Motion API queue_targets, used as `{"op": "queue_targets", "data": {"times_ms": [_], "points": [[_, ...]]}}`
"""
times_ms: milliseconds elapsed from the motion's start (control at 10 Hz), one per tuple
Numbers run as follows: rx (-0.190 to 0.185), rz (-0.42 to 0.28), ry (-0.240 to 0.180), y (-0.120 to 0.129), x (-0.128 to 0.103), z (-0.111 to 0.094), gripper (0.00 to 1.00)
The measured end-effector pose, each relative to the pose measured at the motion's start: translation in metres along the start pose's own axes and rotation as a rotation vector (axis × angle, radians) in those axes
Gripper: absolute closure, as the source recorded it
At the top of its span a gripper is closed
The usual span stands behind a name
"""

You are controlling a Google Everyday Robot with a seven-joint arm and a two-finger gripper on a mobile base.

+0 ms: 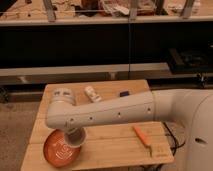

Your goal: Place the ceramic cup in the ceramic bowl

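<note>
At the near left corner of the bench [112, 151] sits the ceramic bowl [56, 150]. Over its right rim the gripper [74, 134] points straight down. Its fingers are closed, apparently on the ceramic cup [75, 141], which is held low so that it would drop inside the bowl. Right of them lies an orange stick [141, 135]. Farther back, a cream lumpy object [91, 93] and a small blue item [124, 93] lie well apart from the bowl.

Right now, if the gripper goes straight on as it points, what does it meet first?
Likely the bowl: the gripper, apparently shut on the cup, points down into it. Height above it is unclear.
</note>
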Motion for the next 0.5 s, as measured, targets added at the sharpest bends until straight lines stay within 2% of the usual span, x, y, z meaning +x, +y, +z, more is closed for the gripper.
{"op": "queue_targets", "data": {"times_ms": [500], "points": [[0.007,-0.02,-0.004,0.0036,-0.0001,0.0045,1.0]]}}
